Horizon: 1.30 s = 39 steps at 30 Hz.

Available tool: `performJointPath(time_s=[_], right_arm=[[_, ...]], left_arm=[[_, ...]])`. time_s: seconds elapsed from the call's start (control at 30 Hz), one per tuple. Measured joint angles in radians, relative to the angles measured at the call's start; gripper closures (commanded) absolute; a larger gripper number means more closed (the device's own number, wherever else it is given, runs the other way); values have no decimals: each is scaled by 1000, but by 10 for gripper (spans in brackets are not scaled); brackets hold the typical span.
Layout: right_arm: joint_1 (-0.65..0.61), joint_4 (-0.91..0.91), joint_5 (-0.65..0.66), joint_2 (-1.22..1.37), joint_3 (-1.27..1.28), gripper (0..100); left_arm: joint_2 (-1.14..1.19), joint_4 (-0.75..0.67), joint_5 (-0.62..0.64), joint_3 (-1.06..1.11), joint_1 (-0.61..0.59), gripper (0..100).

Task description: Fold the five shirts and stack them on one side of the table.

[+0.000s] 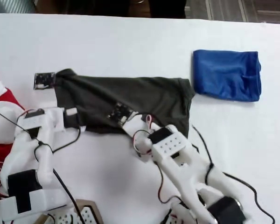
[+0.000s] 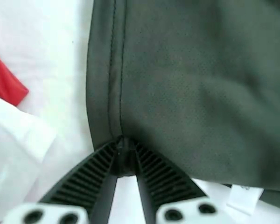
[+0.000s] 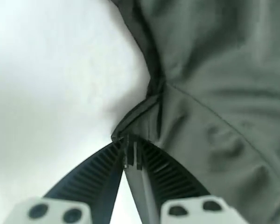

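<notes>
Now both jaws pinch the dark shirt (image 1: pixel 144 100).

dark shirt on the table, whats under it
The dark shirt lies spread on the white table, which shows all around it. The left gripper and right gripper each pinch its near edge. Anything beneath the cloth's middle is covered.

Your high camera looks down on the whole dark shirt (image 1: pixel 130 100) from well above. Both wrist cameras sit close at its edge, facing the cloth all three share.
</notes>
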Motion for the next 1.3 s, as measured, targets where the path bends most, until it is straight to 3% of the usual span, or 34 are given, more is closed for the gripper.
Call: performJointPath(time_s=[0.23, 0.53, 0.73, 0.93, 1.3], right_arm=[[0, 184, 0, -115, 2, 803], [11, 164, 0, 12, 29, 798], [31, 115, 0, 166, 15, 808], [94, 127, -2, 299, -98, 986], [196, 186, 43, 381, -218, 979]], left_arm=[[0, 0, 0, 0, 0, 974], [0, 0, 0, 0, 0, 974], [0, 0, 0, 0, 0, 974], [0, 0, 0, 0, 0, 974], [0, 0, 0, 0, 0, 974]])
